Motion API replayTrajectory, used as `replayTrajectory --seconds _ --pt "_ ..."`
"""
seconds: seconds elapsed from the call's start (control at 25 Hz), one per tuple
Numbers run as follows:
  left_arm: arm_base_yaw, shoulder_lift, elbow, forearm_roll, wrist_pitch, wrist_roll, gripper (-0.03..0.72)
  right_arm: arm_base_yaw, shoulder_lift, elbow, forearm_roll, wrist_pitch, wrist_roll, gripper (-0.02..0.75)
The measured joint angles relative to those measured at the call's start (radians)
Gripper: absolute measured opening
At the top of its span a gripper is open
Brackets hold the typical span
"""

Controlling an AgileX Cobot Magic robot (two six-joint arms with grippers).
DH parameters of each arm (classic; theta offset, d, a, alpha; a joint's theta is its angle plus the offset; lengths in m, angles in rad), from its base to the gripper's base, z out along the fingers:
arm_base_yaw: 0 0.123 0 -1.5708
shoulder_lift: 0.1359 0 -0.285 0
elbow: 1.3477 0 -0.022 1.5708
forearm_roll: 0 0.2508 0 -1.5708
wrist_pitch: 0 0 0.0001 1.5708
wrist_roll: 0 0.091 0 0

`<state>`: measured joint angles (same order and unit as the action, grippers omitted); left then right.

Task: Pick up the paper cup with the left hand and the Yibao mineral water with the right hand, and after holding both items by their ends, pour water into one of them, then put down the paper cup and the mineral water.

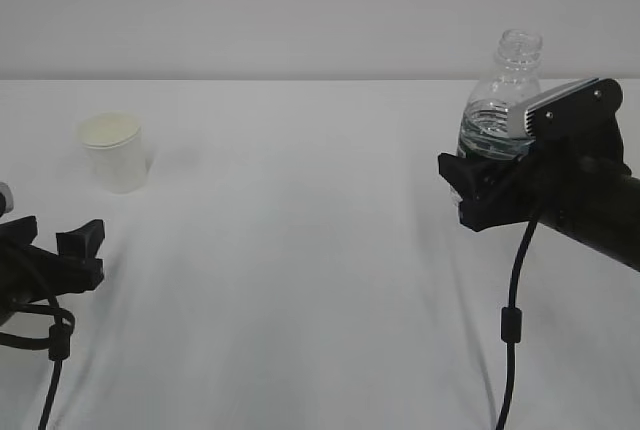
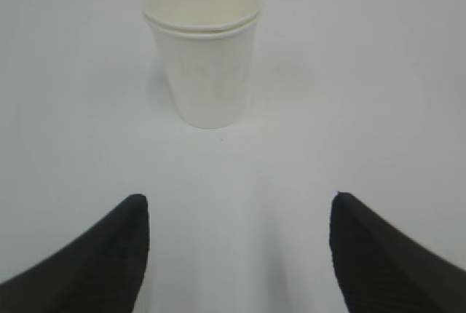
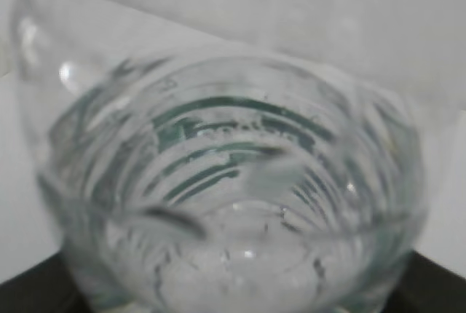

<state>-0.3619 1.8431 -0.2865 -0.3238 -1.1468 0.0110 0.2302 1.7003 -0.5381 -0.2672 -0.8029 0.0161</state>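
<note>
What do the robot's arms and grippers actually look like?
Both arms are black, ending in black two-finger grippers. The left gripper has wedge-shaped fingers with finely ribbed faces. The right arm carries a grey boxy module on its wrist. A black cable hangs beneath it; another dangles under the left arm.
</note>
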Motion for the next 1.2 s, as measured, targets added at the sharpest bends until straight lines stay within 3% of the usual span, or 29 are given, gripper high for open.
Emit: replayTrajectory --seconds 0.4,0.8,1.2 --pt "0.087 0.047 -0.060 0.074 0.000 0.000 0.552 0.000 0.000 0.000 -0.003 0.000 0.000 0.500" --pt "0.208 0.047 -0.062 0.233 0.000 0.000 0.546 0.000 0.000 0.000 -0.013 0.000 0.004 0.500" --pt "0.224 0.098 -0.131 0.309 0.000 0.000 0.540 0.000 0.000 0.000 -0.037 0.000 0.015 0.500"
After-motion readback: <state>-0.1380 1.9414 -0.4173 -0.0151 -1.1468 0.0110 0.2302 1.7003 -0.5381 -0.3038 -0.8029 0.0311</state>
